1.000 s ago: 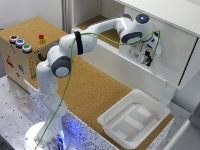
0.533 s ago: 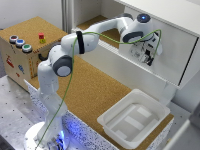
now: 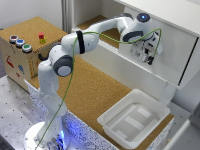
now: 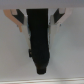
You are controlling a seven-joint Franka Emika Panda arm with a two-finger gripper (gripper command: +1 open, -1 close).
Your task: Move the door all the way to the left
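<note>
Nothing shifted, jaws (image 3: pixel 149 58) against door (image 3: pixel 170 55)

A white plastic bin (image 3: pixel 134 118) sits in the lower right of the exterior view, open side up, resting on a cork-surfaced tabletop (image 3: pixel 95 90). In the upper left stands a cork-topped box (image 3: pixel 22 55). On its top are three round buttons (image 3: pixel 20 44), red, blue and green, and a small red block (image 3: pixel 41 35) touching a yellow piece. Stickers mark the box's front face; details are too blurred to read. A perforated metal surface (image 3: pixel 12 110) occupies the lower left.
</note>
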